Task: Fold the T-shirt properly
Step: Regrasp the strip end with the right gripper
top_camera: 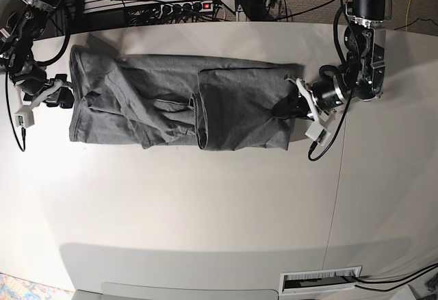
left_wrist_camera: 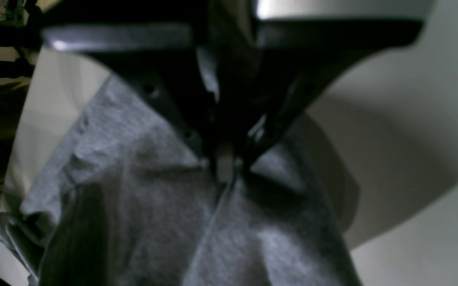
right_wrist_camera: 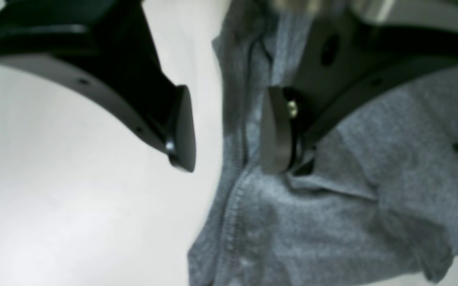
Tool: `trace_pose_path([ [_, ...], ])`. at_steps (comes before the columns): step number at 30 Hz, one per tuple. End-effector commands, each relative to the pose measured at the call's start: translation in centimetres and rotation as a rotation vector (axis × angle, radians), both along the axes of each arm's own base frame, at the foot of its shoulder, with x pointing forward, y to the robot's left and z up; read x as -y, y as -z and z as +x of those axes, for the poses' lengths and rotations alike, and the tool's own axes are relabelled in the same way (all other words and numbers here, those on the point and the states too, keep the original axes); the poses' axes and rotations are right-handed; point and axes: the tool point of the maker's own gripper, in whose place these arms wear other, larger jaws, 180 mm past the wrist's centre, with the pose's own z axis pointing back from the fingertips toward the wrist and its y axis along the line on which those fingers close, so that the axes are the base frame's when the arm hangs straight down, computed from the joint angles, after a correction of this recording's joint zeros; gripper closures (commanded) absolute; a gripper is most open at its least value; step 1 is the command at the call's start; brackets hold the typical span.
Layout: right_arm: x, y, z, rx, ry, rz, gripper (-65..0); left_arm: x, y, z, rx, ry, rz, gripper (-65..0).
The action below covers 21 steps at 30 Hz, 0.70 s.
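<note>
The grey T-shirt (top_camera: 178, 101) lies spread lengthwise across the white table (top_camera: 205, 211), with a folded layer over its right half. At its right edge my left gripper (top_camera: 287, 105) pinches the cloth. In the left wrist view that gripper (left_wrist_camera: 225, 169) is shut on a fold of the T-shirt (left_wrist_camera: 153, 206). My right gripper (top_camera: 65, 98) sits at the shirt's left edge. In the right wrist view it (right_wrist_camera: 229, 133) stands open, the stitched hem of the T-shirt (right_wrist_camera: 332, 214) running between its fingers, one finger over bare table.
A power strip (top_camera: 179, 5) and cables run along the table's far edge. A seam (top_camera: 340, 177) crosses the tabletop right of the shirt. A vent slot (top_camera: 321, 281) lies at the front right.
</note>
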Motion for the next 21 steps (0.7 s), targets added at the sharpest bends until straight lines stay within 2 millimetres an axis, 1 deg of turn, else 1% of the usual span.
trace_pose_path([
  [1, 0.7, -2.0, 1.2, 0.071, -0.005, -0.026, -28.1, -1.2, 1.7, -1.0, -0.055, 0.031, 0.099, 0.0],
  [3, 0.7, -2.3, 1.5, 0.092, -0.004, -0.028, -28.1, -1.2, 1.7, -1.0, -0.054, 0.030, 0.099, 0.0],
  [11, 1.0, -1.8, 0.9, 0.051, -0.003, -0.051, -28.2, -1.1, 1.5, -0.9, -0.046, 0.028, 0.092, 0.0],
  [12, 1.0, -1.8, 0.9, 0.045, -0.004, -0.051, -31.0, -1.1, 1.5, -0.9, -0.046, 0.028, 0.092, 0.0],
  [15, 0.7, -2.1, 1.1, 0.067, -0.009, -0.033, -47.6, -1.1, 1.5, -0.9, -0.046, 0.028, 0.093, 0.0],
  [16, 0.6, -2.2, 1.3, 0.077, -0.009, -0.026, -50.2, -1.1, 1.6, -0.9, -0.047, 0.029, 0.094, 0.0],
  [21, 0.6, -2.9, 2.0, 0.134, -0.002, -0.023, -50.3, -1.1, 1.6, -0.9, -0.047, 0.028, 0.093, 0.0],
])
